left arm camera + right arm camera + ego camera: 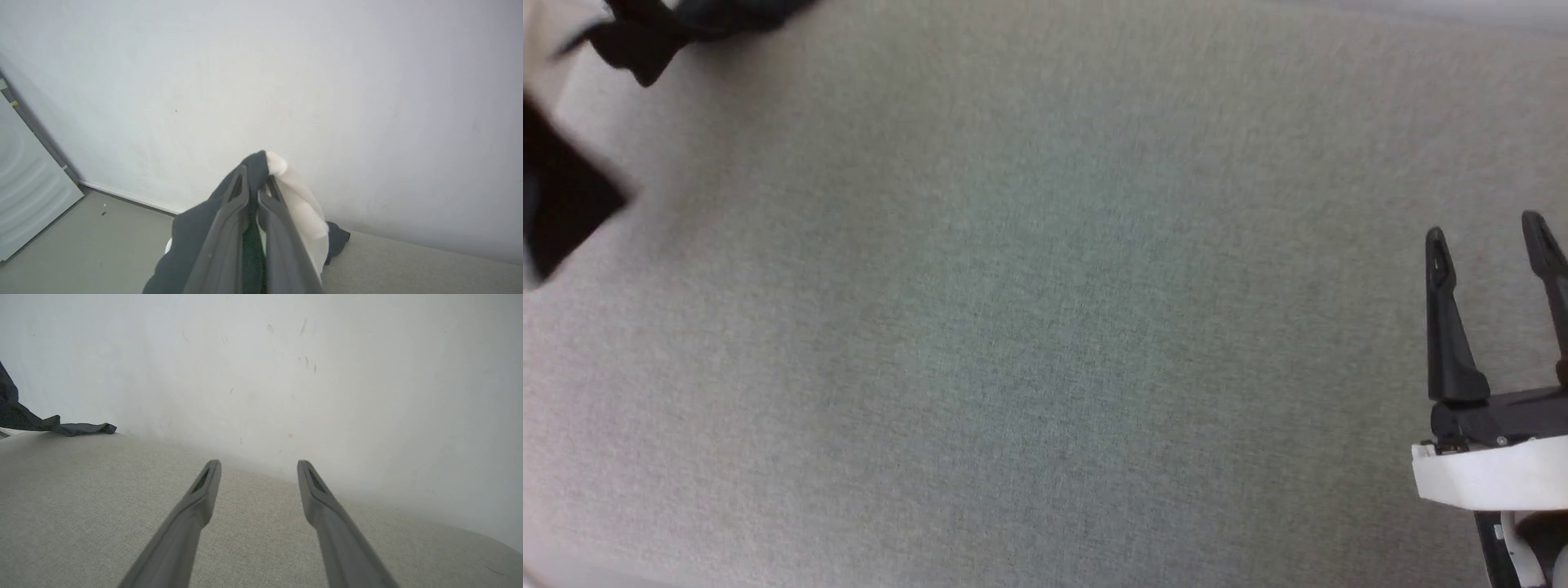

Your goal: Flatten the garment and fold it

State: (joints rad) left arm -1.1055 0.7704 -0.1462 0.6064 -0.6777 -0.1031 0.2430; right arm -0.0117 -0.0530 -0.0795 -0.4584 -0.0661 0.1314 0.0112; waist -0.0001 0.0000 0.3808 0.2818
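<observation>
In the left wrist view my left gripper (257,173) is shut on a bunch of the garment (302,208), black cloth on its left and white cloth on its right, lifted above the grey table. The garment's black cloth (572,204) hangs at the head view's left edge and top left corner, and a black fold of the garment (77,428) lies on the table at the far left of the right wrist view. My right gripper (1486,233) stands open at the right of the table, away from the cloth; in its own view the right gripper (258,467) holds nothing.
The grey fabric-covered table (1045,327) fills the head view. A pale wall (286,375) rises right behind the table's far edge. A white panel (28,192) and grey floor (102,245) lie off the table's left end.
</observation>
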